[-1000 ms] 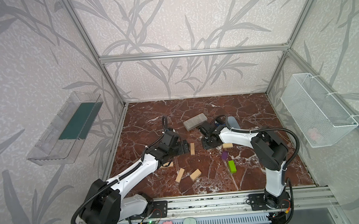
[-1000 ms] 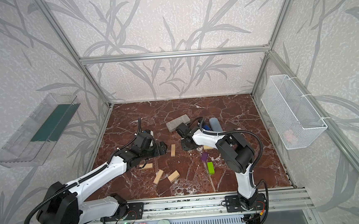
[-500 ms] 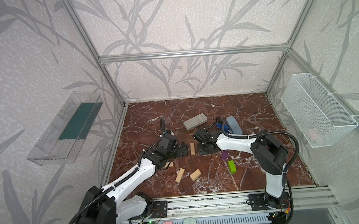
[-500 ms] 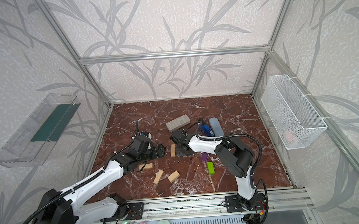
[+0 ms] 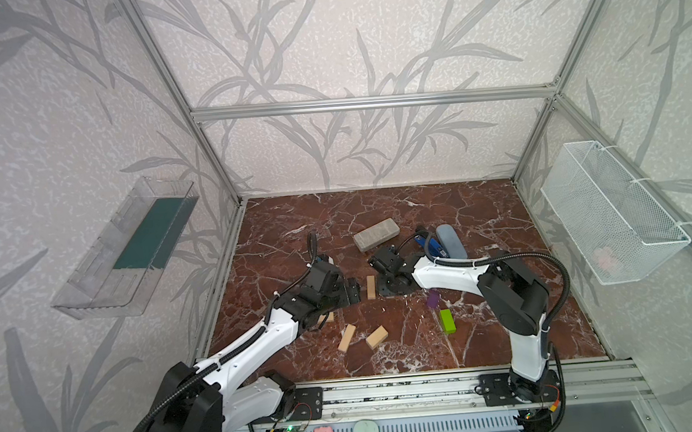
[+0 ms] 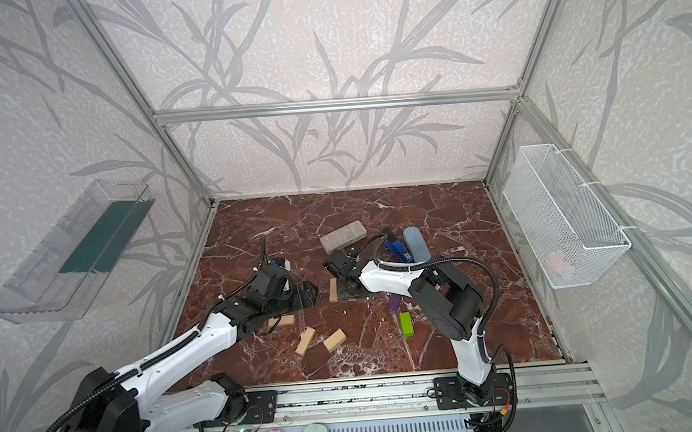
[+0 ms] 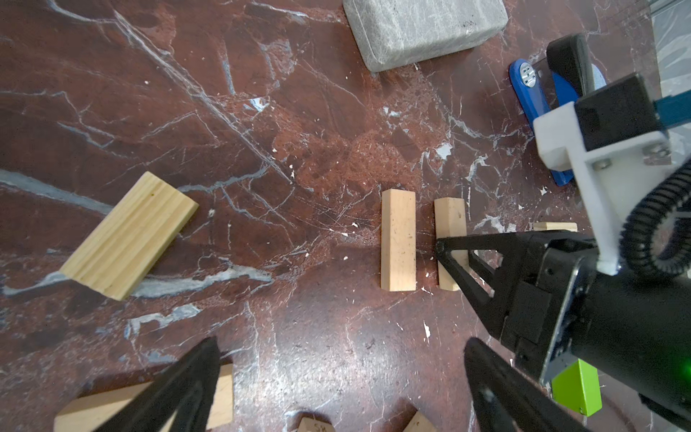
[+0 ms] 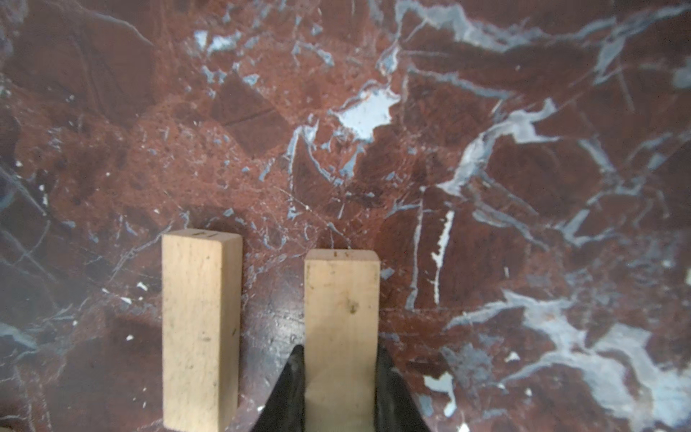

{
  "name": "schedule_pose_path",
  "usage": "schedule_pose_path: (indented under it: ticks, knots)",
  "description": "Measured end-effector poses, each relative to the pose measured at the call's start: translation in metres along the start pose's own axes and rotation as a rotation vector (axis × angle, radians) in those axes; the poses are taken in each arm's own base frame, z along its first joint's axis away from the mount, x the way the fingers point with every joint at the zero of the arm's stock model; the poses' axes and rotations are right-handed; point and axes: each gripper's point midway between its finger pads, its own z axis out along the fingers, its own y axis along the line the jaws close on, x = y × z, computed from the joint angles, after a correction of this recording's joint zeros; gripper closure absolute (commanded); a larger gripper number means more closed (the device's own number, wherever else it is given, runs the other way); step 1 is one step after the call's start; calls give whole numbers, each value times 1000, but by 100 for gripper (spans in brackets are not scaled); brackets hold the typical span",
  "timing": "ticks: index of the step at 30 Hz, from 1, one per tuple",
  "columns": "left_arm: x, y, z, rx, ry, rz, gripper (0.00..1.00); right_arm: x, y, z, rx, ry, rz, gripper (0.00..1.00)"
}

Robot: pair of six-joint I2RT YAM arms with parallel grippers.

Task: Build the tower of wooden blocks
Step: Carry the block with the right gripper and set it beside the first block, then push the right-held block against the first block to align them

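Note:
My right gripper (image 8: 338,351) is shut on a pale wood block (image 8: 341,299), low over the marble floor. That block lies parallel to a second pale block (image 8: 200,329) with a small gap between them; the left wrist view shows the pair (image 7: 398,245) side by side. In both top views only the neighbouring block (image 5: 370,287) shows beside the right gripper (image 5: 387,287). My left gripper (image 5: 354,291) (image 7: 341,346) is open just left of that block with nothing between its fingers. A purple block (image 5: 433,298) and a lime green block (image 5: 447,321) lie loose to the right.
Two pale blocks (image 5: 346,338) (image 5: 376,336) lie near the front, another (image 5: 326,317) half under the left arm. A wider grained wood piece (image 7: 129,235) lies beside the left gripper. A grey slab (image 5: 376,233) and blue stapler (image 5: 431,244) sit behind; a wire basket (image 5: 611,215) hangs right.
My right gripper has moved left with its block, ending beside the lone pale block. The left gripper has stayed open and has barely shifted.

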Motion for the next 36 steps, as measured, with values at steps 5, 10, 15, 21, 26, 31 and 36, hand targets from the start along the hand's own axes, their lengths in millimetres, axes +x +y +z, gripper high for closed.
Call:
schedule_pose_path:
  ticks: [5,10,15,21,26,31,36]
  knots:
    - [-1,-1,-2,5,-6,0,1,1,2,-1,-4,-1,-3,59]
    - [-1,-2,-2,10,-4,0,0,-2,4,-12,-23,-20,-2,58]
    - [1,-4,-2,25,7,0,2,-4,-3,-39,-84,-50,10,59]
    - [0,-10,-1,51,10,0,3,-2,-6,-36,-172,-6,11,62]
    - [4,-11,4,56,32,0,3,1,-6,-32,-220,26,1,64]
    - [6,-12,9,58,43,0,3,-4,-1,-32,-267,22,1,68]
    - [8,-11,12,54,54,0,3,0,-8,-19,-275,50,20,70]
